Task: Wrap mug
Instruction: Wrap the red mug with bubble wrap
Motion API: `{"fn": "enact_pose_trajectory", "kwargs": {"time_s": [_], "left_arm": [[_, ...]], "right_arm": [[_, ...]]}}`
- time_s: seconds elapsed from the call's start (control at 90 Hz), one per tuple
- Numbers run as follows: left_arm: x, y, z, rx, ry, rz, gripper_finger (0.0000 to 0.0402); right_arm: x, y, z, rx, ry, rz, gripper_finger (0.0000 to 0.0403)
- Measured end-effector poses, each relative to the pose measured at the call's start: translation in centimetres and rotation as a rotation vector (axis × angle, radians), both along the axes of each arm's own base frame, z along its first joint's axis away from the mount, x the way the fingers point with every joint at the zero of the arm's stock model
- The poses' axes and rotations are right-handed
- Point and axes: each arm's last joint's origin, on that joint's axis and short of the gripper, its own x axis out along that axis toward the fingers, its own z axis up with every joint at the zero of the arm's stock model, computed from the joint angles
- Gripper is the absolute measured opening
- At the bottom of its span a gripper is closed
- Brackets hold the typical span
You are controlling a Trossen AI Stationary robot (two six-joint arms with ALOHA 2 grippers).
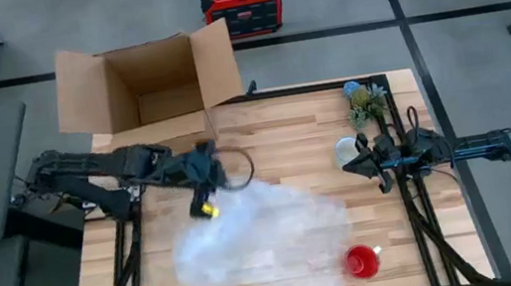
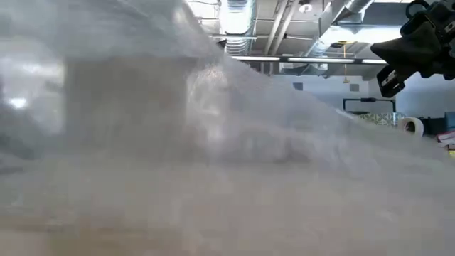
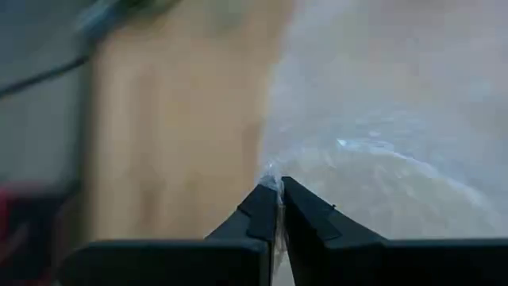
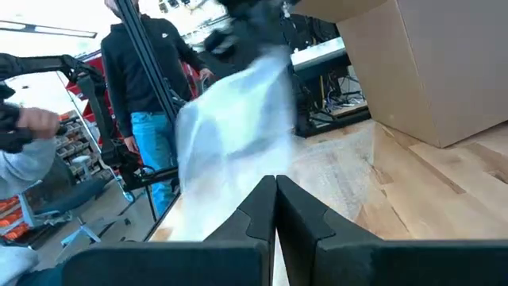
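From above, the left hand [image 1: 204,185] sat left of centre in the frame, its fingers pinched tight on an edge of the bubble wrap [image 1: 259,238], which spread across the lower middle of the tabletop [image 1: 284,129]. Only the left wrist view showed that pinch closely: the two dark fingers [image 3: 262,214] met on a thin fold of the wrap [image 3: 381,167]. The red mug [image 1: 361,260] stood at the lower right of the overhead frame, at the sheet's near corner, lying bare beside the wrap rather than covered; no other view showed it.

The low view was almost filled by the raised wrap [image 2: 213,142], with one dark arm showing at its upper right corner. The right hand [image 1: 374,158] rested at the right of the overhead frame, near a roll of tape [image 1: 348,149] and a green plant-like object [image 1: 366,100]; its own wrist view showed the fingers [image 4: 262,210] closed together on nothing, the lifted wrap [image 4: 234,135] ahead, and a person in a dark top [image 4: 147,59] beyond.

An open cardboard box [image 1: 148,88] stood at the upper left; its visible inside held nothing. A red-and-black case [image 1: 241,5] lay on the floor above it.
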Motion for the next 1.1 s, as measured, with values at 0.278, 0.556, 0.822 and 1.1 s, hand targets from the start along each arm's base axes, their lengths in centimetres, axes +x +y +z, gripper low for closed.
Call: {"fn": "enact_pose_trajectory", "kwargs": {"time_s": [0.278,0.556,0.822,1.1], "left_arm": [[0.0,-1.9,0.8,-0.202,-0.044,-0.168,0.0],[0.2,1.1,-0.2,0.04,0.031,-0.022,0.0],[1.2,5.7,-5.2,0.177,0.167,0.232,0.0],[3.6,6.3,-10.9,0.153,0.307,0.275,0.001]], "right_arm": [[0.0,0.0,0.0,0.005,0.0,0.0,0.0],[0.0,0.0,0.0,0.038,0.002,0.003,0.0],[0.0,0.0,0.0,0.06,0.001,0.005,0.0],[0.0,0.0,0.2,0.187,-0.007,0.018,0.0]]}}
